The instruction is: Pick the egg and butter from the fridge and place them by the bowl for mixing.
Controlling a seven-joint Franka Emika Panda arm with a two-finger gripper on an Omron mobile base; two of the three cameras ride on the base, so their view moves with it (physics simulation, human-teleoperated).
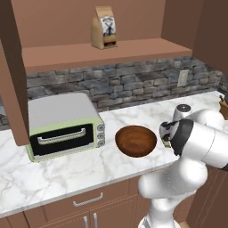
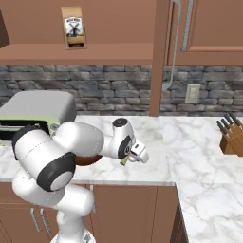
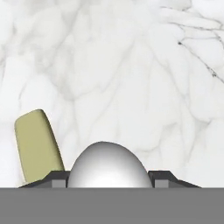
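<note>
Gripping the egg [image 3: 106, 164], tool [image 3: 107, 177] hangs over open marble counter [image 3: 131, 65].

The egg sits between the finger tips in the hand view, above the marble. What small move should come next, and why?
Probably lower the hand a little, then open. The gripper is shut on the egg, over bare marble counter, with the yellow butter stick beside it. The wooden bowl stands just left of the hand, so this spot is already by the bowl.
</note>
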